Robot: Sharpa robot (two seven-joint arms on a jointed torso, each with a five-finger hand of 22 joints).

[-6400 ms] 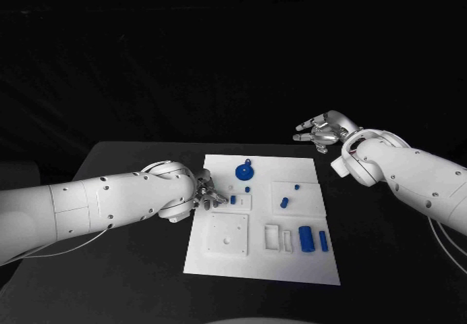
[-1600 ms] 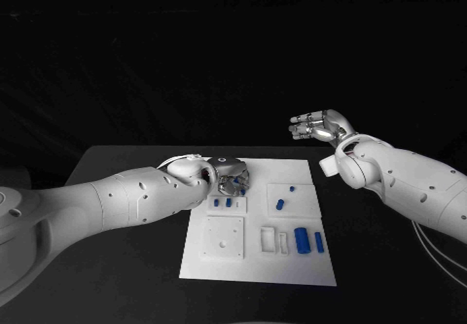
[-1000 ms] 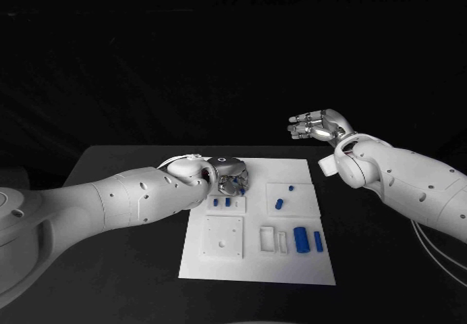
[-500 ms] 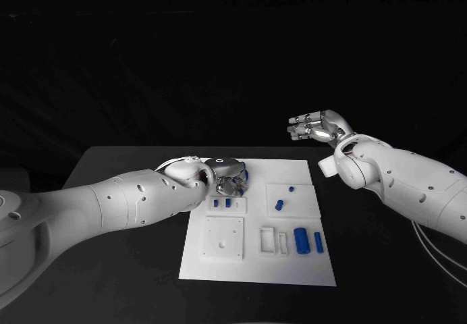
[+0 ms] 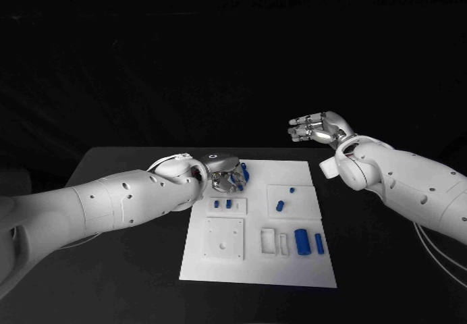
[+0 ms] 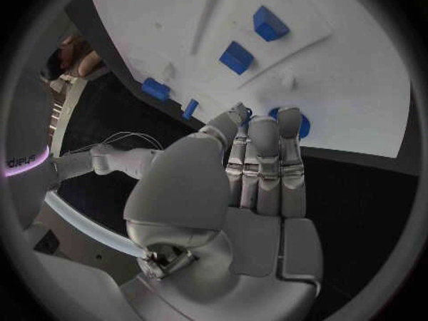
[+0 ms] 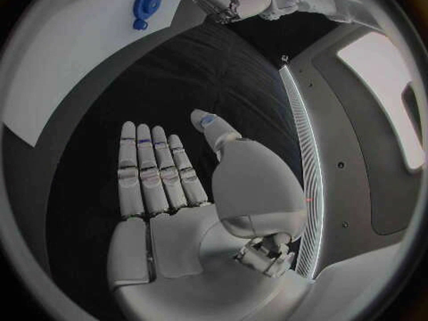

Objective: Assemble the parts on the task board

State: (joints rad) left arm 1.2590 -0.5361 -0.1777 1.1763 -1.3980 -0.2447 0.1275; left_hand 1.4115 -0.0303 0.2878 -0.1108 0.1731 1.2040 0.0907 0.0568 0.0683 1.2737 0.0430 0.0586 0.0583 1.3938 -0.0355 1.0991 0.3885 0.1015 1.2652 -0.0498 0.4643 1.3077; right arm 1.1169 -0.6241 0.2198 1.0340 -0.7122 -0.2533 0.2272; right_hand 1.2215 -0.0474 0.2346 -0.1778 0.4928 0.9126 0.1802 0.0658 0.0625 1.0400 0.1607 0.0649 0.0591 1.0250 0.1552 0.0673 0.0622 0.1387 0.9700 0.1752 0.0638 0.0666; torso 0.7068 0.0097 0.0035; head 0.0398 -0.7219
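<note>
A white task board is lying flat in the middle of a black table, seen from above. The robot's left hand is reaching in over the board's far left corner, its fingers held close together and pointing down at a round blue part. In the left wrist view the fingertips are sitting at that round part, one partly covering it; whether they are touching or gripping it cannot be told. In the head view only a sliver of blue is peeking out beside the hand.

The right hand is hanging in the air beyond the board's far right corner, well apart from the board. Its fingers are stretched out side by side, the thumb set apart, and it is holding nothing.

The board is carrying raised white squares and slots. Two small blue blocks are standing side by side just nearer than the left hand. Two short blue pegs are standing on a raised square to the right. Near the front right, two blue cylinders are lying beside a pair of white slots. A plain raised square with a small hole is sitting at the front left.

In the right wrist view the round blue part is showing as a disc with a small tab.
</note>
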